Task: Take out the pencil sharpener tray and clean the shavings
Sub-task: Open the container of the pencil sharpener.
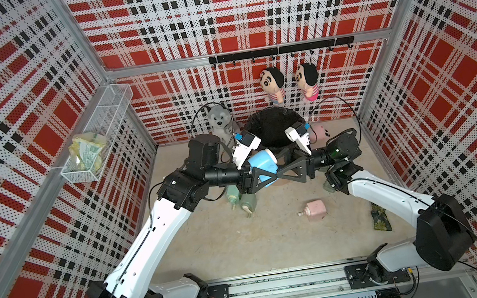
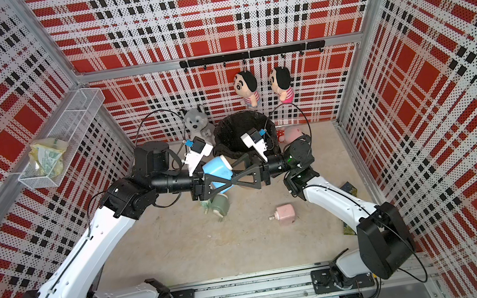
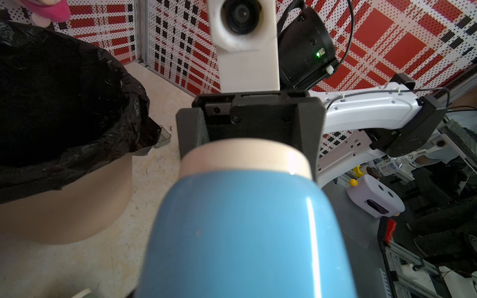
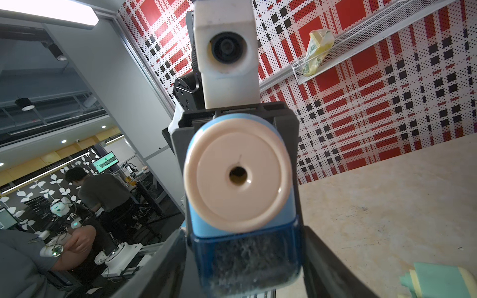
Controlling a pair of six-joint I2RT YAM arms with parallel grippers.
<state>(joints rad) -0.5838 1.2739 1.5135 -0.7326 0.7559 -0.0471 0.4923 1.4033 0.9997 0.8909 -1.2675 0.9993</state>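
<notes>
We held the pencil sharpener (image 1: 261, 163) clamped off the table in the left gripper (image 1: 265, 169). Its long axis ran straight out from those jaws toward the right gripper (image 1: 279, 167), which faced it nose to nose. The tray (image 4: 247, 255), dark with shavings, sat directly ahead of the right gripper, between its fingers (image 4: 165, 263); whether they gripped it we could not tell. We judged the pull should run back along that axis, the bin (image 3: 77, 211) lying just beyond both grippers.

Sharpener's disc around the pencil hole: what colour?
Cream disc on the blue sharpener; best in the right wrist view.
</notes>
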